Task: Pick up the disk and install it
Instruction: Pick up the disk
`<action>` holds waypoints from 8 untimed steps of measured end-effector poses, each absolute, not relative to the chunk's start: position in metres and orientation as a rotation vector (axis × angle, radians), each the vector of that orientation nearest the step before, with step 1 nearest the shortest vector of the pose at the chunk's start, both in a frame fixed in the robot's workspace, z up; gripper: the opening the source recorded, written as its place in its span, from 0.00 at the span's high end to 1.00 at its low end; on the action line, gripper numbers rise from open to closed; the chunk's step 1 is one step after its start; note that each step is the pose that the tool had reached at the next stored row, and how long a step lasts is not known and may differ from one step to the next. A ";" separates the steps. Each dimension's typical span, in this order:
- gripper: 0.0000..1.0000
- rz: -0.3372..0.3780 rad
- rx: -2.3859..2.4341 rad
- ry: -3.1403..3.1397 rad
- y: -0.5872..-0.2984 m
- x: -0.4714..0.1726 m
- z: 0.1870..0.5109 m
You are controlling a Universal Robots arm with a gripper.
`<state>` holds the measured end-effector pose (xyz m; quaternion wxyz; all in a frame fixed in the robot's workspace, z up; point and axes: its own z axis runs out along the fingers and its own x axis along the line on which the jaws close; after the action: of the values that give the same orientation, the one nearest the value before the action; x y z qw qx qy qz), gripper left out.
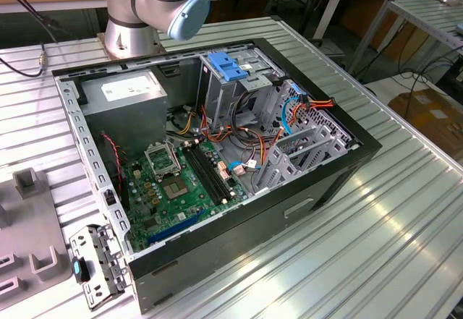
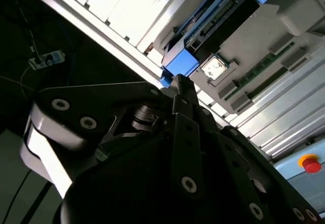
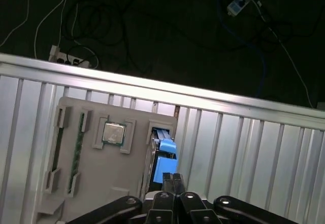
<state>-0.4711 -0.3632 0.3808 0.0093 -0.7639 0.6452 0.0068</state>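
Observation:
The disk (image 3: 163,164) stands on edge in a slot of a grey fixture block (image 3: 101,173); its blue plastic carrier faces up. In the second wrist view the disk (image 2: 213,26) shows a dark side and a blue carrier tab. My gripper (image 3: 172,179) hangs above the slot, its black fingers pressed together with nothing between them. From the second wrist view the gripper (image 2: 180,88) lines up with the blue tab but stays apart from it. The open computer case (image 1: 340,167) lies on the table, with its metal drive bay (image 1: 239,80) at the far side.
The fixture block also carries a processor chip (image 3: 112,132) and a memory stick (image 3: 78,148). Its edge (image 1: 29,232) sits at the exterior view's left. Inside the case are a grey power supply (image 1: 130,95), a green motherboard (image 1: 173,181) and loose cables. A red button (image 2: 309,163) is nearby.

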 end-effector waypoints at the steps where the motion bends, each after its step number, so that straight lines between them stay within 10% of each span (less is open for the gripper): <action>1: 0.89 0.018 -2.385 2.014 -0.363 -0.471 0.380; 8: 0.82 0.015 -2.302 2.106 -0.366 -0.471 0.360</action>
<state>-0.4712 -0.3658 0.3597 0.0109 -0.7376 0.6751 0.0047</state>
